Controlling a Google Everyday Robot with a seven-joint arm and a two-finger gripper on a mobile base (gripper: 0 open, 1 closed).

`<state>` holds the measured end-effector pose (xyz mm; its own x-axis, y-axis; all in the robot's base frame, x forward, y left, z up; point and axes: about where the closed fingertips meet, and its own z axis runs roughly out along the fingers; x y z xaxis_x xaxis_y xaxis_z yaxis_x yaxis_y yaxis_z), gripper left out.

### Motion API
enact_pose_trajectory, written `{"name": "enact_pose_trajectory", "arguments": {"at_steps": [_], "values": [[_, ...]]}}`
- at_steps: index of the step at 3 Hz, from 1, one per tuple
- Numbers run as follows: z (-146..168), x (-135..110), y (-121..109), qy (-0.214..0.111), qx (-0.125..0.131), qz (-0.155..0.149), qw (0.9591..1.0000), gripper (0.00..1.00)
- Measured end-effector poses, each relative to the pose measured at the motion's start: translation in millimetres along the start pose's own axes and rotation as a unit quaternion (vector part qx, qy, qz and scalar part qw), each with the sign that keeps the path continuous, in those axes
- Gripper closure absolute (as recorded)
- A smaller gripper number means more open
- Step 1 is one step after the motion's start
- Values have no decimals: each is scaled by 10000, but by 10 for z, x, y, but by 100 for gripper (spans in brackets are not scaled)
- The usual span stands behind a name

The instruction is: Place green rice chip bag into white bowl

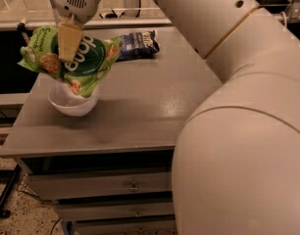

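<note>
My gripper [67, 48] is shut on the green rice chip bag [88, 62] and holds it in the air at the left of the grey table. The bag is bright green with a darker circle, white letters and rice-cake pictures. It hangs directly over the white bowl [71, 103], and its lower corner dips to the bowl's rim and hides the bowl's back part. The bowl stands on the table's left side, near the front.
A small dark blue bag [137, 44] lies at the back of the grey table [140, 106]. My large cream arm [238, 106] fills the right side of the view. Drawers [133, 185] sit below the table's front edge.
</note>
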<state>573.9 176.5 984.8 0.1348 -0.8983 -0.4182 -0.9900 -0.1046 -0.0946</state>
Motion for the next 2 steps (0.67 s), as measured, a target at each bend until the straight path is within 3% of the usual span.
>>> {"name": "enact_pose_trajectory", "arguments": {"at_steps": [2], "values": [[216,-175,123,-57,-360,-177,9992,100]]}}
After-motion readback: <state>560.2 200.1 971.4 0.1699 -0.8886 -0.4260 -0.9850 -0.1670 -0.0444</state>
